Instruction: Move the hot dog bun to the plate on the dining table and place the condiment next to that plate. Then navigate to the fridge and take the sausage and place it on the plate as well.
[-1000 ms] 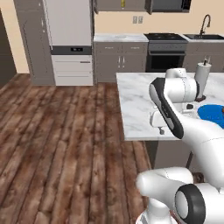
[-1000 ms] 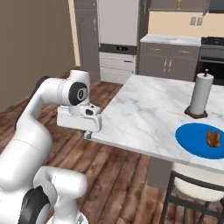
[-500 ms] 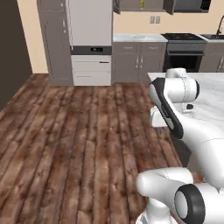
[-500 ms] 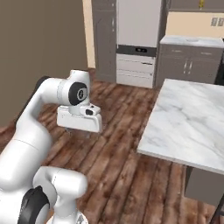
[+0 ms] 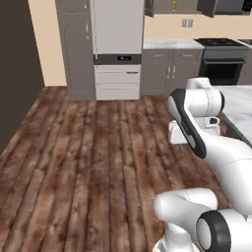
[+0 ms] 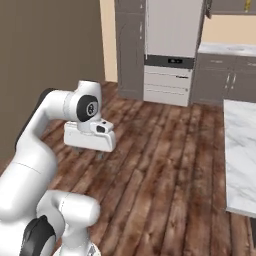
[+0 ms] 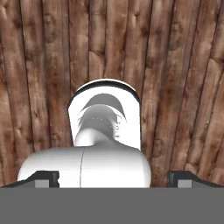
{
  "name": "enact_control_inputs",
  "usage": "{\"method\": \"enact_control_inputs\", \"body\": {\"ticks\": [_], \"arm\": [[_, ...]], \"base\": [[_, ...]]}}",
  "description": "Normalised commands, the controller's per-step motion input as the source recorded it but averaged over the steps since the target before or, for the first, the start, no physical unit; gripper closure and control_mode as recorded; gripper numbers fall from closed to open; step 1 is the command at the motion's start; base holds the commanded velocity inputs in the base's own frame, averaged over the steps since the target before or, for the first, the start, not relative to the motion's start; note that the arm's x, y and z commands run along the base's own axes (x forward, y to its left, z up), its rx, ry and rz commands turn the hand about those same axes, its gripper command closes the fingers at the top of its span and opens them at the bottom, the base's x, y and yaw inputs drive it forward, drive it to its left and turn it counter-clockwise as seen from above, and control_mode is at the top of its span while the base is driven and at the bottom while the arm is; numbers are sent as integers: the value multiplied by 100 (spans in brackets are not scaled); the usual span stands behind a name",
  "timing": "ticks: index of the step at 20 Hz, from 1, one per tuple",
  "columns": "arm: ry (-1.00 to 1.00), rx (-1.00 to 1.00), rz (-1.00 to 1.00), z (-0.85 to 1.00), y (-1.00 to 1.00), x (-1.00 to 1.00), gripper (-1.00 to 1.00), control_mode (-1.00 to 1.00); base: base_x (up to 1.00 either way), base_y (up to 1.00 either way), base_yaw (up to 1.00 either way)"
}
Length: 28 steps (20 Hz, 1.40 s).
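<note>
Left base view: your fridge (image 5: 117, 47) stands at the far wall, past the wooden floor (image 5: 74, 162).
You have the gripper (image 6: 89, 150) hanging over the floor boards with its jaws spread wide and nothing between them. In the hand view you look straight down at the boards. In the right base view the marble tabletop (image 6: 242, 160) shows its near-left corner at the right edge, well apart from the gripper. Grey cabinets (image 6: 222, 85) flank the fridge.
</note>
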Motion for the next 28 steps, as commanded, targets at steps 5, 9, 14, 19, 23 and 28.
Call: {"method": "enact_control_inputs", "body": {"ticks": [5,9,14,19,23,28], "arm": [[0,0,0,0,0,0,-100,100],[0,0,0,0,0,0,-100,100],[0,0,0,0,0,0,-100,100],[0,0,0,0,0,0,-100,100],[0,0,0,0,0,0,-100,100],[0,0,0,0,0,0,-100,100]], "base": [[100,68,-23],[100,46,-25],[100,27,-26],[100,13,-26],[100,1,-30],[100,2,-32]]}}
